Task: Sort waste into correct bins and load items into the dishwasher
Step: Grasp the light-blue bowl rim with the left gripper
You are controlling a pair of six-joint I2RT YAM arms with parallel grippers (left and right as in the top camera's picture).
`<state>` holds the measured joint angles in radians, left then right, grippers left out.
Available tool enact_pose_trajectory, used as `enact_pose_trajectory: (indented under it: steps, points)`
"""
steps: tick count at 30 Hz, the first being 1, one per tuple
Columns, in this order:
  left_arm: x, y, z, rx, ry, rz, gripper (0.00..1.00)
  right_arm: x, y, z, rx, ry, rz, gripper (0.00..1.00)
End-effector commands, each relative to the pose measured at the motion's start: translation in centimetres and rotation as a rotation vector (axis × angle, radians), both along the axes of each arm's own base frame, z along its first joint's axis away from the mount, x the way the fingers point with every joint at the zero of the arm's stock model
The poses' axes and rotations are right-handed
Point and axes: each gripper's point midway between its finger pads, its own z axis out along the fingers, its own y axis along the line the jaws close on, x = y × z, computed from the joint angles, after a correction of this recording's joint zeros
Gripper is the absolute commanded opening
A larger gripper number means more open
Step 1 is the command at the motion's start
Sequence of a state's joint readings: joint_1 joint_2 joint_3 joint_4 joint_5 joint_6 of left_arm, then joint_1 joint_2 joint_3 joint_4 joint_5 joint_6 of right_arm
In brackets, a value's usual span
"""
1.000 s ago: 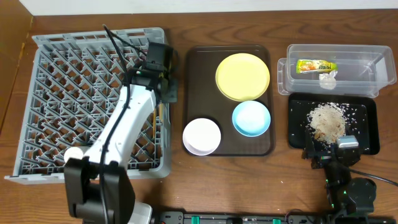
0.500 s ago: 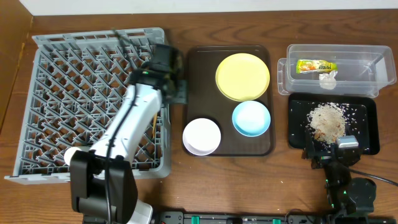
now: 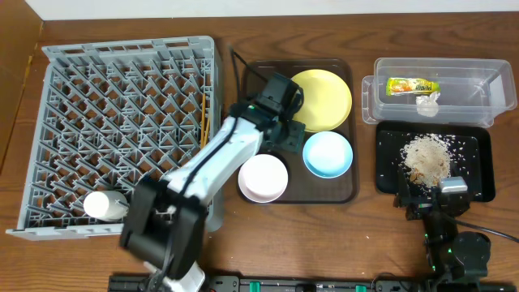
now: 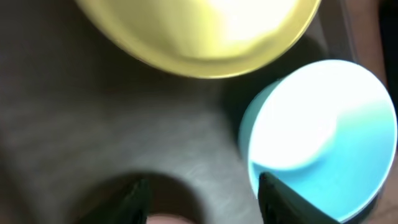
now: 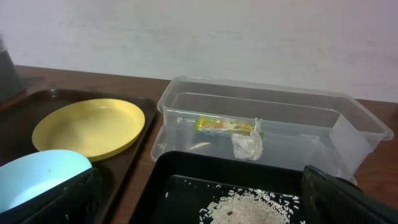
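Observation:
My left gripper (image 3: 289,130) hangs open over the brown serving tray (image 3: 255,81), between the yellow plate (image 3: 320,97), the light-blue bowl (image 3: 328,154) and the white bowl (image 3: 263,177). In the left wrist view, blurred, the left gripper (image 4: 205,202) holds nothing; the plate (image 4: 199,31) lies ahead and the blue bowl (image 4: 323,137) is beside the right finger. The chopsticks (image 3: 204,126) and a white cup (image 3: 101,203) lie in the grey dish rack (image 3: 122,122). My right gripper (image 3: 428,193) stands wide open at the near edge of the black tray (image 3: 478,142) with rice scraps (image 3: 426,158).
The clear tub (image 3: 470,77) behind the black tray holds the green-yellow wrapper (image 3: 412,85) and the white paper scrap (image 3: 427,101). The right wrist view shows the same tub (image 5: 348,118), wrapper (image 5: 224,126), scrap (image 5: 247,144) and rice (image 5: 255,208).
The left gripper opened over the rack's right edge, left the chopsticks there, and swung right to the brown tray. The right arm has not moved.

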<state>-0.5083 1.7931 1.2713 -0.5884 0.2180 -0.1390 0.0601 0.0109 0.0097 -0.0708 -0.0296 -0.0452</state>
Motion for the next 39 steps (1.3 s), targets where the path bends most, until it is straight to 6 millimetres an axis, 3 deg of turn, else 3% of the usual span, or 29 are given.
enact_pose_trajectory:
  steps: [1, 4, 13, 15, 17, 25, 29, 32, 35, 37, 39]
  points:
    - [-1.7, -3.3, -2.5, -0.142, 0.151, -0.062, 0.53, 0.0, -0.1, -0.1, -0.012, -0.002, -0.005, 0.99]
    - [-2.3, -4.4, -3.7, -0.191, 0.219, -0.055, 0.50, 0.0, -0.1, -0.1, -0.012, -0.002, -0.005, 0.99]
    - [-1.8, -4.4, -4.3, -0.167, 0.174, -0.105, 0.12, 0.0, -0.1, -0.1, -0.012, -0.002, -0.005, 0.99]
    - [-1.7, -4.2, -4.4, -0.156, 0.168, -0.100, 0.13, 0.0, -0.1, -0.1, -0.012, -0.002, -0.005, 0.99]
    - [-1.7, -4.2, -4.4, -0.156, 0.169, -0.099, 0.25, 0.0, -0.1, -0.1, -0.012, -0.002, -0.005, 0.99]
    - [-2.8, -5.2, -6.1, -0.142, 0.199, -0.121, 0.25, 0.0, -0.1, -0.1, -0.012, -0.002, -0.005, 0.99]
    - [-3.0, -5.7, -6.9, -0.142, 0.212, -0.111, 0.08, 0.0, -0.1, -0.1, -0.012, -0.002, -0.005, 0.99]
    - [-2.5, -5.4, -5.9, -0.157, 0.213, -0.064, 0.08, 0.0, -0.1, -0.1, -0.012, -0.002, -0.005, 0.99]
    - [-1.4, -4.4, -3.1, -0.173, 0.176, -0.028, 0.07, 0.0, -0.1, -0.1, -0.012, -0.002, -0.005, 0.99]
    - [-0.5, -2.7, -1.0, -0.139, 0.124, 0.015, 0.07, 0.0, -0.1, -0.1, -0.012, -0.002, -0.005, 0.99]
    - [0.7, 0.9, 1.6, -0.043, 0.031, 0.098, 0.07, 0.0, -0.1, -0.1, -0.012, -0.002, -0.005, 0.99]
